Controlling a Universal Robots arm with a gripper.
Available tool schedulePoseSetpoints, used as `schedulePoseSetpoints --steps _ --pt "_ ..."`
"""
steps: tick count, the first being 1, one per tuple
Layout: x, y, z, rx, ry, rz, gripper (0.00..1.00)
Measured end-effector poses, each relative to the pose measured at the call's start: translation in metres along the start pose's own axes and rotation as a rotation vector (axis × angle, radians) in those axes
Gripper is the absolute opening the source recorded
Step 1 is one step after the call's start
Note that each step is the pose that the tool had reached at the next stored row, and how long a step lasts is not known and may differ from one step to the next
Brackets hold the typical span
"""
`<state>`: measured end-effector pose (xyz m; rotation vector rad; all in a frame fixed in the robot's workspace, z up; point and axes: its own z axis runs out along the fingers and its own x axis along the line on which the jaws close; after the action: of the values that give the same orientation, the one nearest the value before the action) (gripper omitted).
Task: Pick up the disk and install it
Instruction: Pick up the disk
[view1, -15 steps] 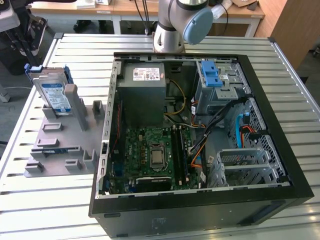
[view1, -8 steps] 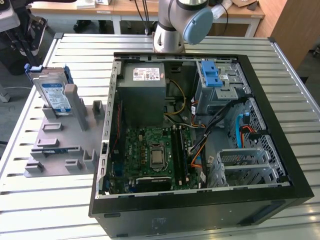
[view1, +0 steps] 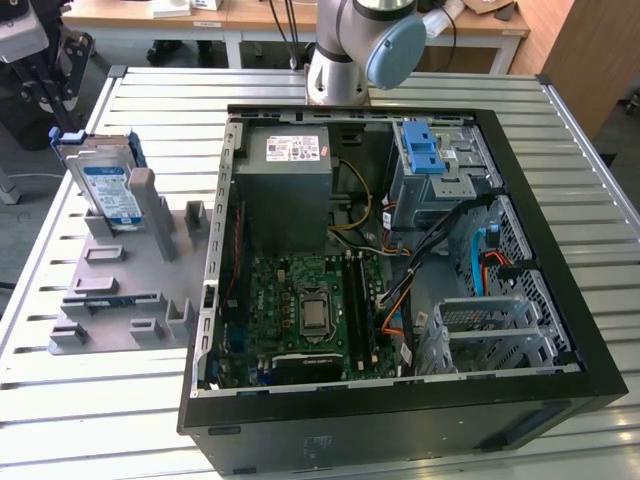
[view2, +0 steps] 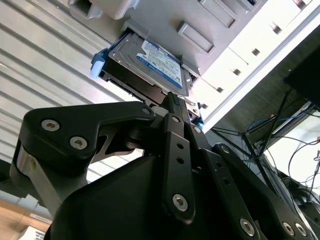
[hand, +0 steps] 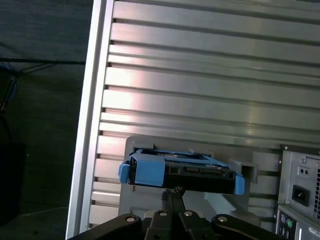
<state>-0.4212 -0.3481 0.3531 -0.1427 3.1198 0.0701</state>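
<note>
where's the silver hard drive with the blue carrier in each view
Exterior view: silver hard drive in blue carrier leans in the grey plastic fixture, exterior view's left.
Second wrist view: label side showing, against that fixture.
First wrist view: edge-on before the fixture.
Shared landmark: that fixture.

The arm (view1: 335, 62) is a smooth silver-grey cylinder, its joint closed by a rounded pale blue cap (view1: 396, 50). In both wrist views the gripper (view2: 172, 100) (hand: 170, 192) is matte black: flat, angular link bars (view2: 85, 125) over a bulky body, studded with round silver screw heads (view2: 180, 202) (several with hex sockets), set singly or in pairs near the bars' ends
</note>
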Motion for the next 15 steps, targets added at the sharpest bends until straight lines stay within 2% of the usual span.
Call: schedulePoseSetpoints --steps 7,15 --pt "0.0000 0.0000 0.0000 -0.0013 0.0028 -0.062 0.11" --pt "0.0000 0.0000 0.0000 -0.0011 0.0077 -0.168 0.11"
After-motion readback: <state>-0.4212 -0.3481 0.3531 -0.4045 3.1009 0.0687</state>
